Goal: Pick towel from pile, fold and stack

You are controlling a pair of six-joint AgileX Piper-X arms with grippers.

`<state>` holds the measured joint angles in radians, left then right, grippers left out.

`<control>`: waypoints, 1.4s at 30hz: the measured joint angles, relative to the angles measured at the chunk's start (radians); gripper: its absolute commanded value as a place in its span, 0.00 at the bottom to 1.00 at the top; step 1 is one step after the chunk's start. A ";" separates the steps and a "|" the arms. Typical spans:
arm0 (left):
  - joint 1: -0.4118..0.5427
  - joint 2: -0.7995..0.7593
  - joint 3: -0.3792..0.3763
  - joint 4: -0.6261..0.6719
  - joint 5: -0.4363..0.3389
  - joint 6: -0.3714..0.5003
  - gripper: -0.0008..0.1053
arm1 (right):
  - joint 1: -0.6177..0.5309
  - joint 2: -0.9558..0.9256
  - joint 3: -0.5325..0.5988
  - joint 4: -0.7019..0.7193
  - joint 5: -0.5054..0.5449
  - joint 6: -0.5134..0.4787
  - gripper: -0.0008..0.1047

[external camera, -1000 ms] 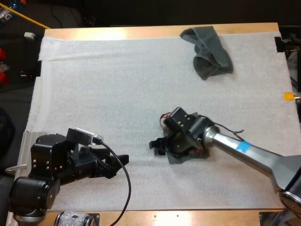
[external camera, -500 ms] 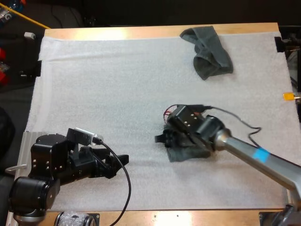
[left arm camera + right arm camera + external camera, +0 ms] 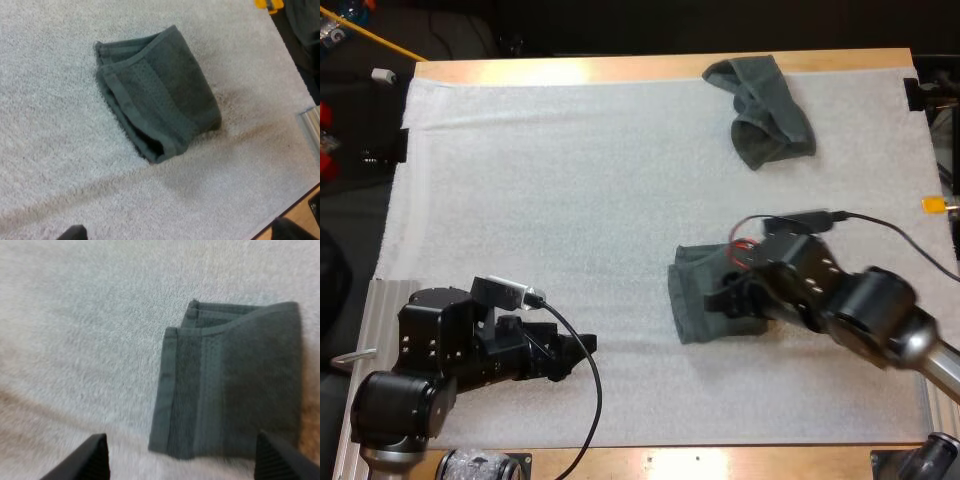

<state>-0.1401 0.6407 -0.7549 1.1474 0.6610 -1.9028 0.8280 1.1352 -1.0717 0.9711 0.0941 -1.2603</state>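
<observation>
Fingers of my left gripper stand apart with nothing between them, parked high above the near left of the white mat; it hasn't shifted over the last second. Moving right, the folded towel lies flat on the mat near the middle, well apart from the left gripper, layered edges facing left. What changed: a second ago my right gripper sat on top of this towel and hid most of it; it has since pulled back to the right, and most of the towel is now uncovered. Right fingers are spread wide and clear of the cloth, so it's released. My read: this fold is finished and the piece is placed as the stack base. Further right and at the far side of the tabletop, the crumpled towel waits untouched, likely next to pick. Nothing lies between it and the right gripper; only the right arm itself overhangs the folded towel's right edge.
</observation>
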 measured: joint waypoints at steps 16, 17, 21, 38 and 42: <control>0.000 0.000 0.023 -0.059 0.000 -0.002 0.68 | 0.000 -0.429 0.000 0.245 -0.096 0.052 0.57; 0.000 0.000 0.023 -0.060 0.000 -0.004 0.68 | 0.000 -0.453 0.000 0.245 -0.117 0.052 0.57; 0.000 0.000 0.023 -0.116 0.003 -0.043 0.68 | 0.000 -0.530 0.000 0.280 -0.153 0.056 0.65; -0.108 0.332 0.031 -0.366 0.042 -0.112 0.68 | 0.000 -0.565 0.000 0.371 -0.156 0.065 0.75; -0.204 0.453 0.031 -0.491 0.021 -0.182 0.68 | 0.000 -0.565 0.000 0.371 -0.156 0.071 0.75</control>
<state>-0.3444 1.0934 -0.7241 0.6563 0.6816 -2.0850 0.8280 0.5703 -1.0717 1.3424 -0.0617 -1.1891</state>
